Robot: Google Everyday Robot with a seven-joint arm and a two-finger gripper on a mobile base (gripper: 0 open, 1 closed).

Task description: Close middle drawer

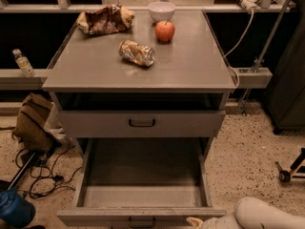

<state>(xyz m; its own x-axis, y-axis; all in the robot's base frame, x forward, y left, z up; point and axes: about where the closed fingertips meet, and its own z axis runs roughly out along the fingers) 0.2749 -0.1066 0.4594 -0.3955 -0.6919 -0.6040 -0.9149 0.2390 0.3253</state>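
Observation:
The middle drawer of the grey cabinet is pulled far out, an empty grey tray. Its low front panel lies along the bottom edge of the camera view, with the black bar handle partly cut off. My gripper is at the bottom edge, right of the handle and against the right end of the front panel. Only its tip shows, ahead of my white arm. The top drawer above stands out slightly. The lowest drawer is hidden.
On the cabinet top are an apple, a white bowl, a crushed can and a crumpled bag. A bottle stands on the left ledge. A brown bag, cables and a blue object are on the floor at left.

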